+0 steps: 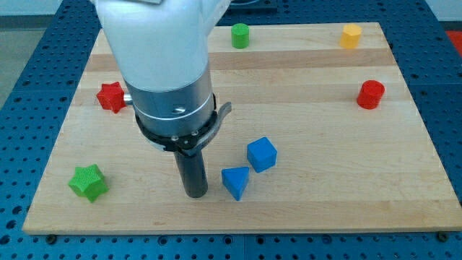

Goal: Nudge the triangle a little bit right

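Observation:
A blue triangle block (235,181) lies near the view's bottom, at the middle of the wooden board (310,209). A blue cube (261,154) sits just up and right of it, nearly touching. My tip (195,193) is the lower end of a dark rod under the white and grey arm (167,72). It rests on the board a short way to the left of the triangle, with a small gap between them.
A red star block (111,97) sits at the left, partly behind the arm. A green star block (88,182) is at the bottom left. A green cylinder (240,35) and a yellow block (351,35) are at the top. A red cylinder (371,94) is at the right.

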`<move>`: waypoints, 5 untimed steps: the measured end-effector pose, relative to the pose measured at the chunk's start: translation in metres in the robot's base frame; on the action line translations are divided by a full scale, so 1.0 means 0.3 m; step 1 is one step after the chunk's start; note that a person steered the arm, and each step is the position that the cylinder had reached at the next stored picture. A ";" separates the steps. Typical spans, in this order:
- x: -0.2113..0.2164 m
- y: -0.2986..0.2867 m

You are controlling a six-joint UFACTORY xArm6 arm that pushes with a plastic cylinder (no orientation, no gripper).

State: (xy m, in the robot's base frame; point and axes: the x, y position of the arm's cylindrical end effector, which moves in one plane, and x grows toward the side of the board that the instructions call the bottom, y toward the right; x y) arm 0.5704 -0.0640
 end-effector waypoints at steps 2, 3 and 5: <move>0.000 0.064; 0.000 0.093; 0.000 0.140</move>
State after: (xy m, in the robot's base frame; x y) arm 0.5704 -0.0221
